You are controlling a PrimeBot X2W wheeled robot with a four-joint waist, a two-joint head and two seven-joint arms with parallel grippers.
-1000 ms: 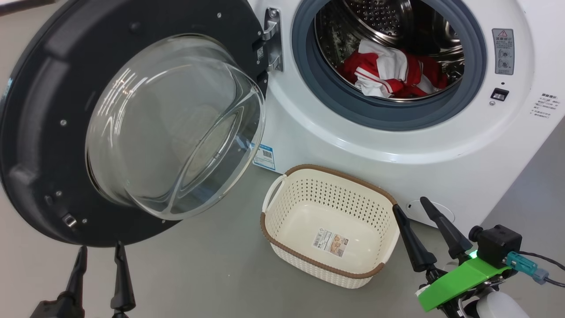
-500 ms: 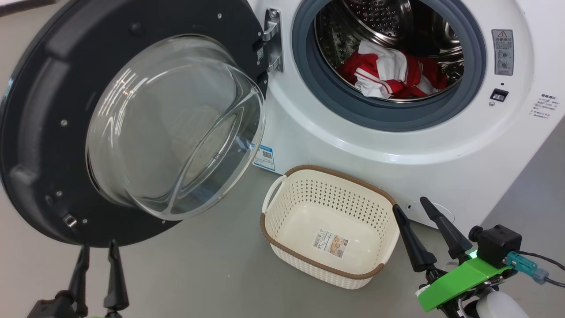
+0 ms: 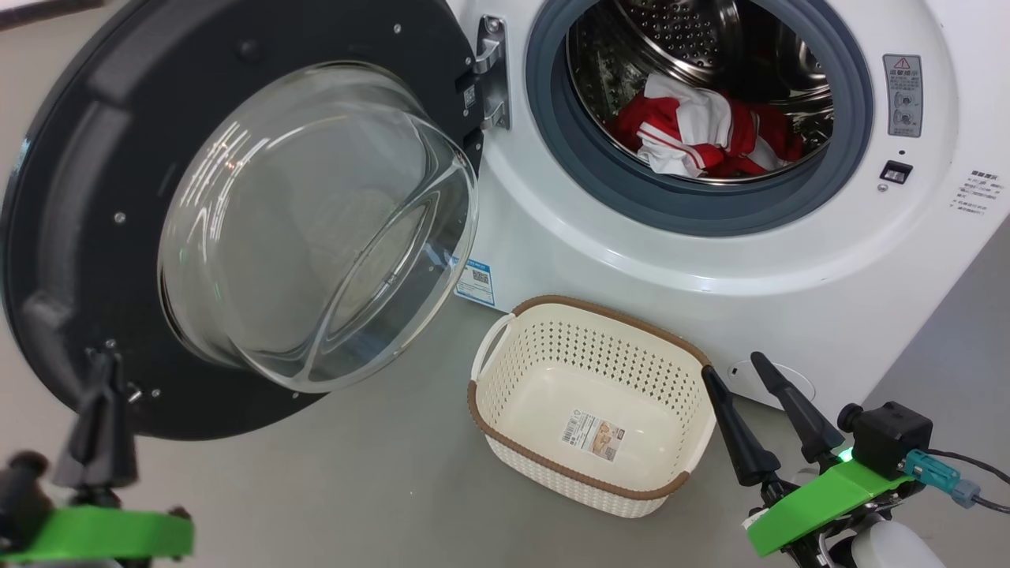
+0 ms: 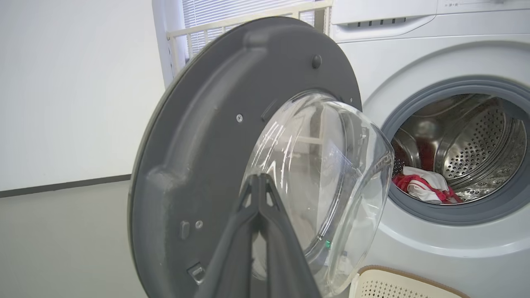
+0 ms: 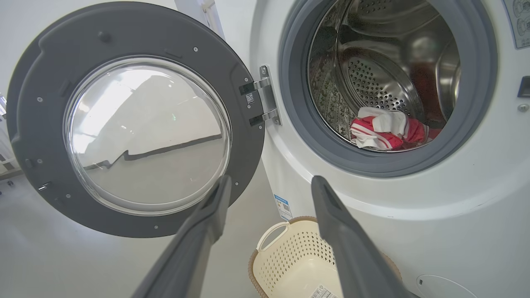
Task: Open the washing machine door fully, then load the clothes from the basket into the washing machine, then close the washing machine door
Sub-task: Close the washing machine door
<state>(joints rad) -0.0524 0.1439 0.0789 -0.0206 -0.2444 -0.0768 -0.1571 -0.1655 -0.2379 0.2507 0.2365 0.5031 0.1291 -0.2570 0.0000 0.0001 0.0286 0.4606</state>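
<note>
Since the basket (image 3: 568, 489) stands empty on the floor at the foot of the washing machine (image 3: 710, 276) and the clothes (image 3: 702, 134) lie in the drum, the head view suggests that opening and loading are done. The door (image 3: 260, 221) hangs wide on its hinge, so closing it is what is left. The left gripper (image 3: 102, 371) has its fingers pressed together on nothing. It overlaps the door's lower rim here, though I cannot tell whether it touches. The right gripper (image 3: 732, 364) is spread and empty, just beside the basket's right end.

In the left wrist view, the left gripper (image 4: 258, 180) points its joined fingers at the door's (image 4: 198, 157) inner face, near the glass bowl. This looks like a lead-in to a push. The clothes (image 4: 422, 188) sit low in the drum beyond.

In the right wrist view, the right gripper (image 5: 271, 182) is spread wide, holding nothing, above the basket (image 5: 290, 256). The door (image 5: 145, 132) faces the camera fully open, and the clothes (image 5: 385, 128) lie clear of the grey seal, so nothing seems to block the shutting.
</note>
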